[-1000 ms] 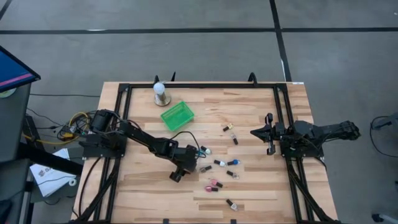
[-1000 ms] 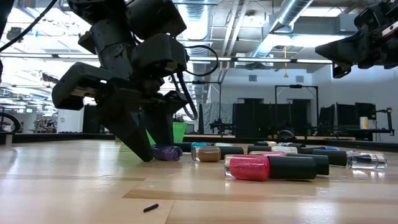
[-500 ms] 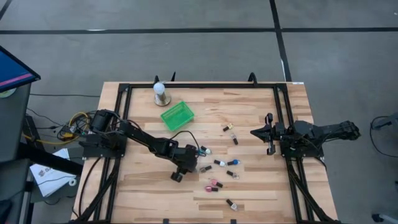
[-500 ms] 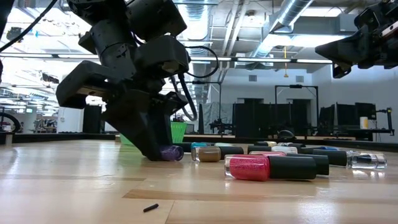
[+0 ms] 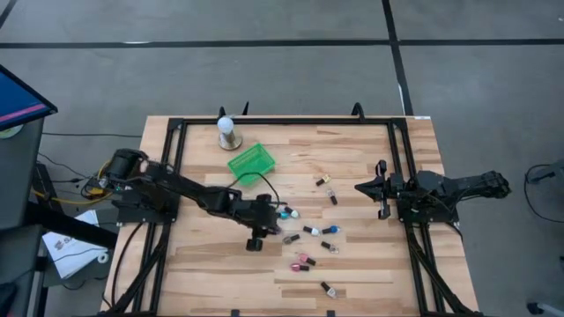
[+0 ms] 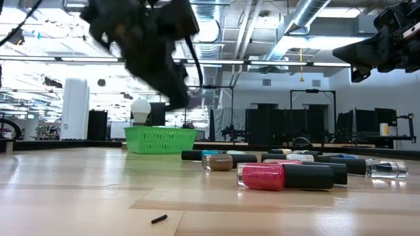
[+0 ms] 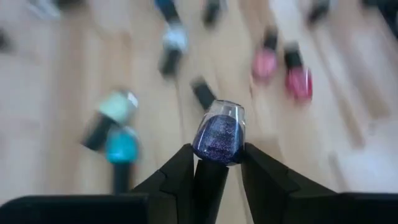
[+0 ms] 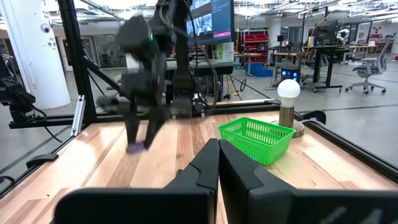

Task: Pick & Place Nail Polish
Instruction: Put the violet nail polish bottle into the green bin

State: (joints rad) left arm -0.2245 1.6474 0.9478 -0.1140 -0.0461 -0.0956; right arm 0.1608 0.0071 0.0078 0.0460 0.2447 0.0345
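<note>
My left gripper (image 5: 271,227) hangs above the table's middle, shut on a purple glitter nail polish bottle (image 7: 219,132), which also shows as a purple spot (image 8: 134,148) in the right wrist view. Below and to its right, several more nail polish bottles lie on their sides on the wood: a teal one (image 5: 286,212), pink ones (image 5: 304,261) and a red glitter one (image 6: 262,177). My right gripper (image 5: 381,189) waits shut above the table's right side. The low view shows the left gripper (image 6: 177,92) only as a blur. My left gripper pinches the purple bottle between its two fingers (image 7: 180,171), one on each side of the body's lower part (image 7: 204,152). The dark cap (image 7: 210,180) runs back between the fingers and the rounded base points away from the wrist. The fingers slant down from the table's left. The bottle is lifted clear.
A green mesh basket (image 5: 250,161) stands at the far left of the middle, with a white ball on a round base (image 5: 226,126) behind it. A black frame (image 5: 176,123) runs around the table. A small dark scrap (image 6: 159,219) lies near the front edge.
My left gripper has shut on the purple bottle where it lay on the table, then risen with it and rolled about its own line. The bottle is now lifted clear of the wood. The other bottles have stayed where they were.
</note>
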